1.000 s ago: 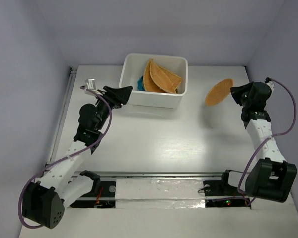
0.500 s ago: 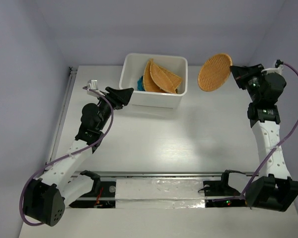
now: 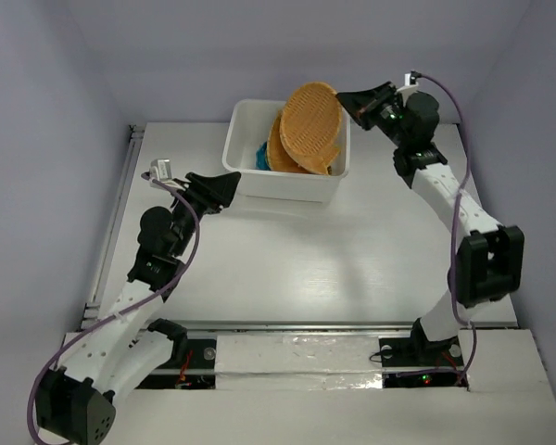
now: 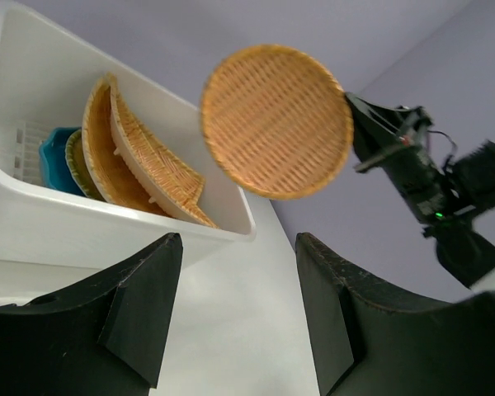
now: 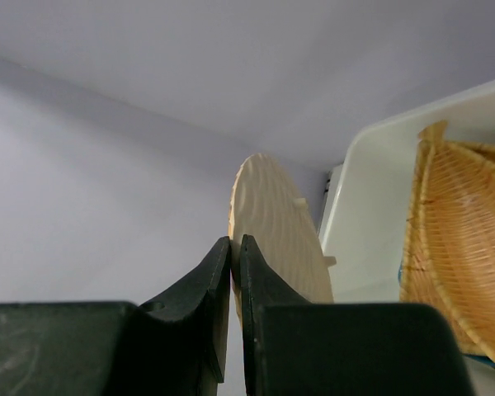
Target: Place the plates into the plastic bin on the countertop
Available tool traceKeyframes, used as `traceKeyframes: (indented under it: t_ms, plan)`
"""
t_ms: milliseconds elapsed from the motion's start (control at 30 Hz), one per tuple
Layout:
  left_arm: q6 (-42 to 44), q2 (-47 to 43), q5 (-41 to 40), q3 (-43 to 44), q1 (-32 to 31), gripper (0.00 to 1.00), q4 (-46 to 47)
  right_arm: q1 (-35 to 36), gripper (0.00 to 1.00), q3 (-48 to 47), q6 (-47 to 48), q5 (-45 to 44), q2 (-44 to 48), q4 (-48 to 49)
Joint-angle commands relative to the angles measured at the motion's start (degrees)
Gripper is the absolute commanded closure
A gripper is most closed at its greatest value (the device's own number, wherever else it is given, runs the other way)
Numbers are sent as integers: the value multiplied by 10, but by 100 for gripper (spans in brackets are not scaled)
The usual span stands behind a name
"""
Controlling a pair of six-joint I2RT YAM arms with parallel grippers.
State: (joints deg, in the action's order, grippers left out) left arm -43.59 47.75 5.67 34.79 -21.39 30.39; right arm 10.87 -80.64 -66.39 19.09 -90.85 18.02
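Our left tool (image 3: 228,188) gapes empty just beside the bin (image 3: 287,186); above the bin hangs a round plate (image 3: 310,119), pinched at its rim by our right tool (image 3: 345,100); dropped this tilted, we judge it may ride the leaning plates (image 3: 296,153) and spill onto the table (image 3: 352,250).

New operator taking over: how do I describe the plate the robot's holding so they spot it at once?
Find the white bin at the table's far edge. Above it hangs a round wicker plate, its rim pinched by the jaws of the right gripper. Unlike the wicker plates and teal plate standing inside the bin, it is a full disc held in mid-air.
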Motion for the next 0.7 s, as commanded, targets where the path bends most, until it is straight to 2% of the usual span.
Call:
traceKeyframes:
  t_ms: [0, 67, 100, 133, 200, 233, 267, 400, 500, 567, 600, 633, 667]
  plan:
    - [16, -42, -14, -13, -2, 46, -17, 21, 100, -64, -44, -12, -61, 78]
    - [21, -53, -15, -16, -2, 46, -34, 28, 97, -99, -45, -7, -96, 55]
    - [23, -63, -20, -18, -2, 46, -38, 28, 84, -110, -39, 6, -113, 41]
    - [25, -65, -22, -19, -2, 46, -44, 28, 54, -118, -33, 12, -138, 15]
    - [31, -76, -27, -21, -2, 46, -53, 28, 37, -110, -10, 0, -144, -3]
    - [33, -78, -29, -20, -2, 46, -57, 28, 23, -99, 3, -8, -140, -3]
    - [35, -79, -29, -19, -2, 46, -60, 28, 22, -84, 8, -12, -137, -4]
    - [48, -87, -33, -7, -2, 45, -92, 28, 22, -70, 53, -36, -114, -33]
    - [60, -102, -37, 5, -2, 45, -124, 28, 23, -37, 97, -70, -59, -41]
    - [68, -114, -39, 6, -2, 44, -139, 28, 31, -19, 135, -85, -29, -52]
    - [69, -128, -40, 6, -2, 44, -143, 28, 38, -8, 150, -102, 6, -55]
    - [71, -133, -40, 6, -2, 44, -148, 28, 65, 20, 171, -106, 24, -54]
    - [75, -138, -39, 7, -2, 43, -160, 28, 80, 35, 180, -108, 42, -51]
